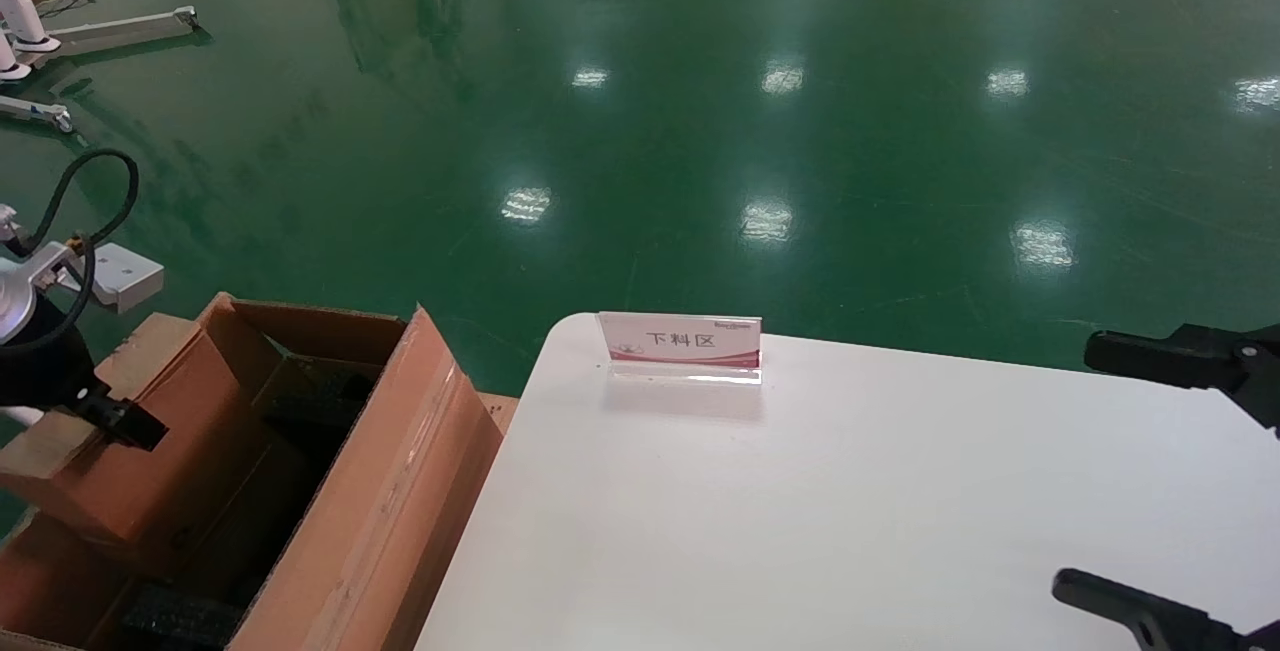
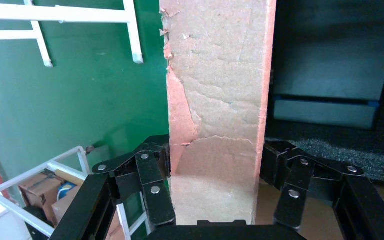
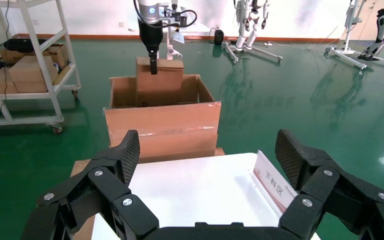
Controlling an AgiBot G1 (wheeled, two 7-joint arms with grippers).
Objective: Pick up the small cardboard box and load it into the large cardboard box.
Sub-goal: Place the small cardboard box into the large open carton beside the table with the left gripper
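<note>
While the flat reddish-brown small cardboard box [image 1: 95, 461] is clenched by the left tool [image 2: 212, 172] at lower left, it is held over the long brown large cardboard box [image 1: 390, 501] for loading; the right tool [image 3: 207, 165] hangs released above the white table [image 1: 850, 521].

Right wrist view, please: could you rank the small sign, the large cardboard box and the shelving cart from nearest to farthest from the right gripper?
From the right gripper, open above the white table:
1. Small sign, on the table just ahead.
2. Large cardboard box, past the table's far edge.
3. Shelving cart, farther off on the floor, to one side.
</note>
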